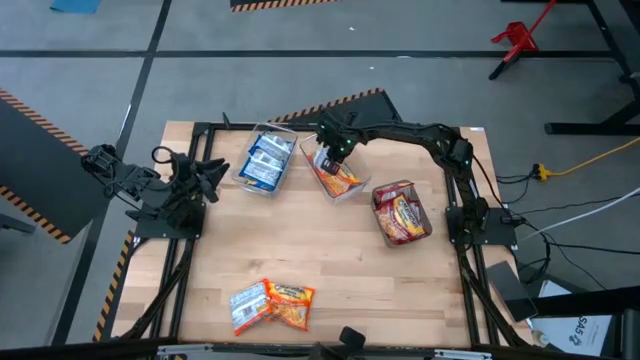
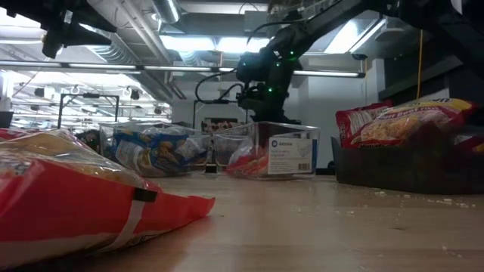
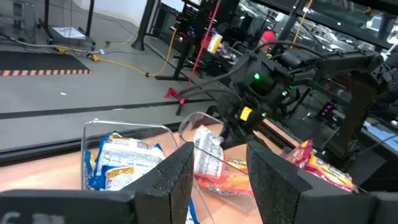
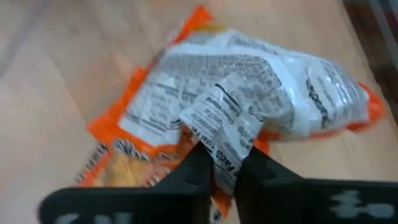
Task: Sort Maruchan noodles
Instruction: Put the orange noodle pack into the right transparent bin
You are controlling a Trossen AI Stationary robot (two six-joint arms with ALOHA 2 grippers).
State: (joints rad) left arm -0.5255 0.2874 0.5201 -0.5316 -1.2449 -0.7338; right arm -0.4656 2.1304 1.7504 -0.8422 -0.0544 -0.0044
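Note:
My right gripper reaches over the middle clear bin, which holds orange packets, and is shut on one orange noodle packet whose white printed back faces the wrist camera. Another orange packet lies beneath it. Blue-and-white packets fill the clear bin to the left. Red-brown packets fill the dark bin to the right. Two orange packets, one with its white back up, lie flat on the table near its near edge. My left gripper waits open at the table's left side. My right gripper pinches a crinkled fold of the packet's white back between its two fingers, coming from above and pointing down. The packet spreads out below the fingers inside the bin. Whether it rests on the packets beneath, I cannot tell.
The three bins stand in a row across the far half of the table. In the low view a loose orange packet fills the near foreground. Bare wood lies between the bins and the two loose packets.

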